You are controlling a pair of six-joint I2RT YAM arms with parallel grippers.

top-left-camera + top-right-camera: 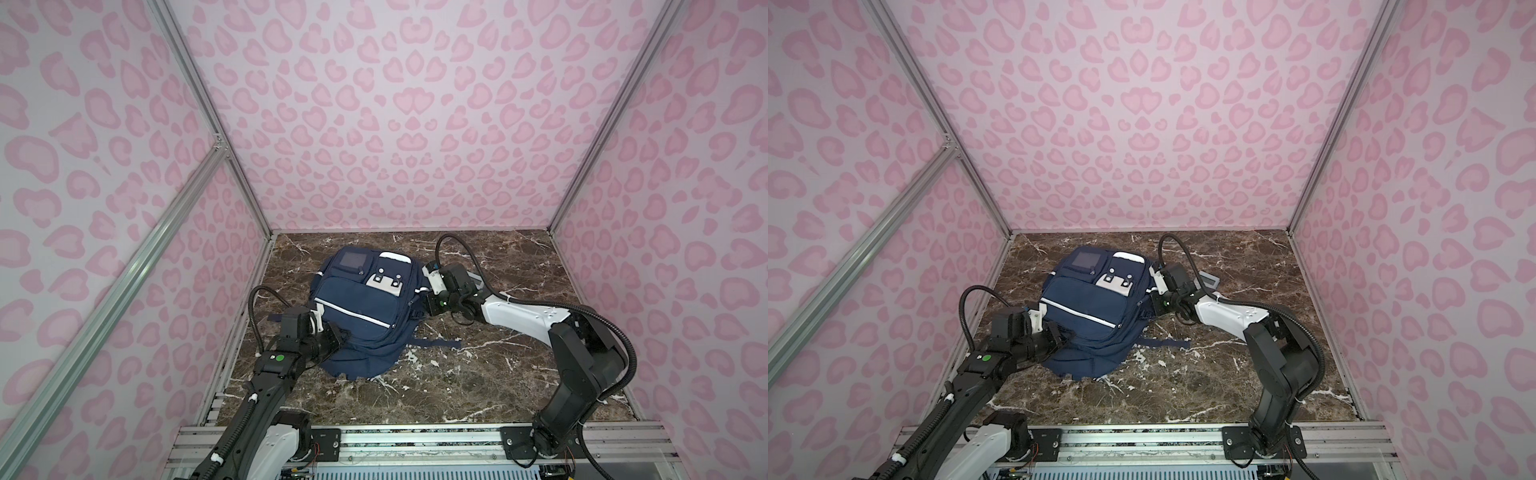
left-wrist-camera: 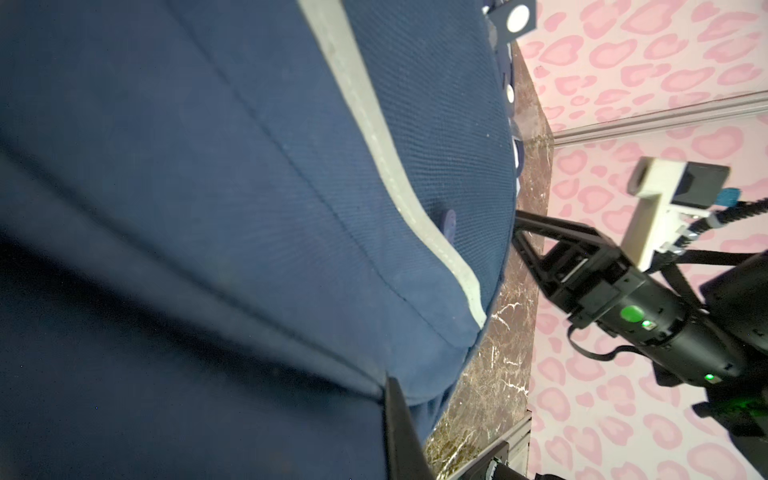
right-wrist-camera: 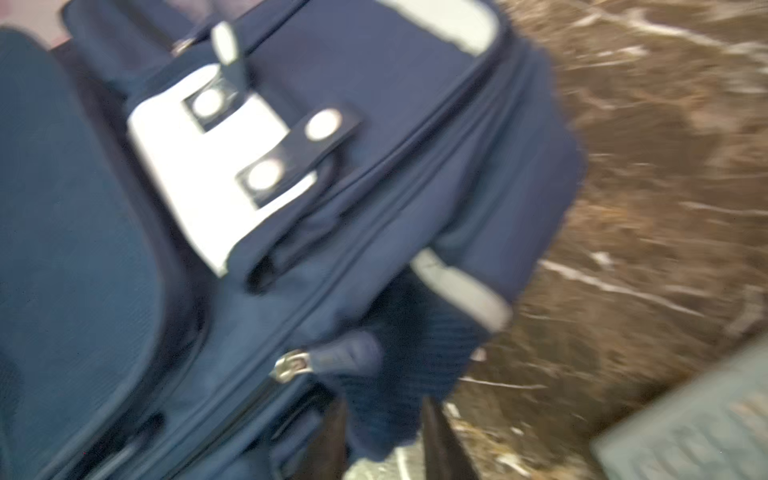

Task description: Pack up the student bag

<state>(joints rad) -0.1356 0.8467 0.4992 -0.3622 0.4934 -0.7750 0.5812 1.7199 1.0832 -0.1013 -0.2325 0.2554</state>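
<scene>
- The left gripper (image 1: 343,332) is at the near-left edge of the bag. It is closed, and in the left wrist view the cloth gathers into a fold at its one visible finger (image 2: 399,428), so it looks pinched on the fabric.
- The student bag (image 1: 357,316) lies flat on the marble table (image 1: 498,374), left of centre, front face up. Its long axis runs from the far side toward the near edge, leaning slightly. The white patch (image 1: 384,282) is on the far half.
- A metal zip pull (image 3: 291,365) shows in the right wrist view on the bag's right flank, just beside the right fingers (image 3: 440,436) and toward the bag's middle.
- The right gripper (image 1: 422,301) is at the bag's right side, pointing into it. Its jaws stand partly apart with a flap of navy cloth between them, and that view is too blurred to tell whether they touch it.
- The right arm is clearly nearer that zip, so I judge the next move turns on shifting its jaws a little sideways onto the pull, then drawing along the seam.
- A grey flat item (image 1: 1208,282) lies beyond the right arm, apart from the bag.
</scene>
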